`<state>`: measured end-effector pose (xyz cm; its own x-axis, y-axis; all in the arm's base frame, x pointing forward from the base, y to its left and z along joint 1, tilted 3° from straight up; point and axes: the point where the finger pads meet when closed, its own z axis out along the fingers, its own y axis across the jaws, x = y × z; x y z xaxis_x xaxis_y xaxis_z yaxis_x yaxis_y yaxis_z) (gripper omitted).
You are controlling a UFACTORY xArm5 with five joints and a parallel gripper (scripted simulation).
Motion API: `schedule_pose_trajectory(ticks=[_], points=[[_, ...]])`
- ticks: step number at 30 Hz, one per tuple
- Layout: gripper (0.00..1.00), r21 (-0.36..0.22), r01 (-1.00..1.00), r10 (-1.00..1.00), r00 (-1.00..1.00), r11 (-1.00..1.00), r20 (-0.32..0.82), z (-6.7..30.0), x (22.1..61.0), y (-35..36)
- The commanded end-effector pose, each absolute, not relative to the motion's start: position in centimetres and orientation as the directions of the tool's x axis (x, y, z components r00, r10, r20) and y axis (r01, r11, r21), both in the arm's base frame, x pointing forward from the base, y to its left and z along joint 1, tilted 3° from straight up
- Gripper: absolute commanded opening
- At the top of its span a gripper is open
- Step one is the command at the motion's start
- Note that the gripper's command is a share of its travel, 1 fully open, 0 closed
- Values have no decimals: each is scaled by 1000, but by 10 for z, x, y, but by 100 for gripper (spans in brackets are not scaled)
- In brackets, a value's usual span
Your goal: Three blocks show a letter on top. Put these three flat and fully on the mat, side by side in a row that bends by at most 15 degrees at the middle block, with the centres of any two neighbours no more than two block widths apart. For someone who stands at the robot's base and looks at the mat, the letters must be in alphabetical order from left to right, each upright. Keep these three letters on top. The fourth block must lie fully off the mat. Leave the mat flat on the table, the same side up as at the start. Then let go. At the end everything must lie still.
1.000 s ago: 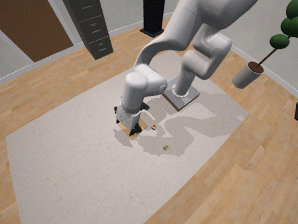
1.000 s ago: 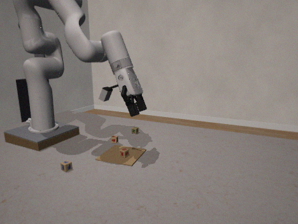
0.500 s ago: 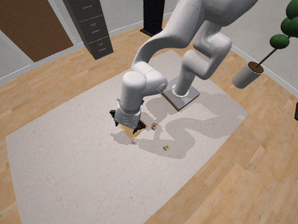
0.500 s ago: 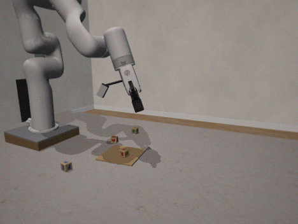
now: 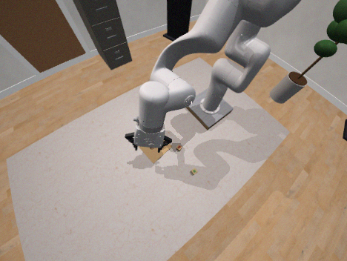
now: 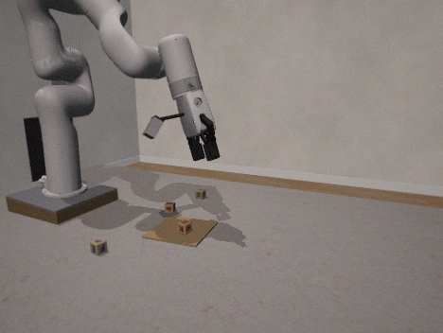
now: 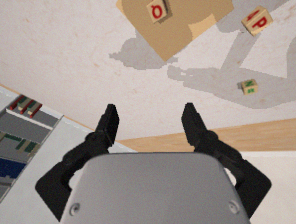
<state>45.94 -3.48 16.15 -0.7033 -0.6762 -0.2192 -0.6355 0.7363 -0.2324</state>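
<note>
A tan square mat [image 5: 156, 156] [image 6: 163, 232] [image 7: 175, 36] lies on the pale rug. A wooden block with a red Q [image 6: 185, 226] [image 7: 159, 10] sits on the mat; the arm hides it in the top view. A block with a red P [image 5: 179, 147] [image 6: 169, 206] [image 7: 257, 20] lies just off the mat. A block with a green letter [image 5: 193, 171] [image 6: 201, 193] [image 7: 249, 86] lies further off. A block with a blue mark [image 6: 98, 246] lies apart, nearer the base side. My gripper [image 5: 148, 145] [image 6: 203, 152] [image 7: 150, 111] is open and empty, high above the mat's edge.
The robot's base plate [image 5: 210, 113] [image 6: 61, 202] stands on the rug near the blocks. A grey filing cabinet [image 5: 107, 33], a black stand [image 5: 178, 18] and a potted plant [image 5: 293, 83] stand far off on the wooden floor.
</note>
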Motion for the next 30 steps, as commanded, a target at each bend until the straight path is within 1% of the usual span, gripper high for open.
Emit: schedule_pose_trajectory(ticks=[1, 5, 6, 14, 20, 22, 23, 30], points=[[100, -246, -731, -771, -612, 637, -176, 167, 459, -33], [100, -248, -762, -801, -576, 598, -161, 168, 458, -32], [100, -251, -804, -842, -521, 539, -139, 170, 457, -31], [100, -249, -893, -927, -366, 375, -84, 176, 454, -28], [100, -239, -942, -972, -231, 235, -44, 181, 452, -26], [100, -239, -942, -972, -231, 235, -44, 181, 452, -26], [100, -232, -959, -986, -162, 163, -26, 183, 450, -25], [100, -212, -977, -1000, -5, 3, 10, 188, 447, -22]])
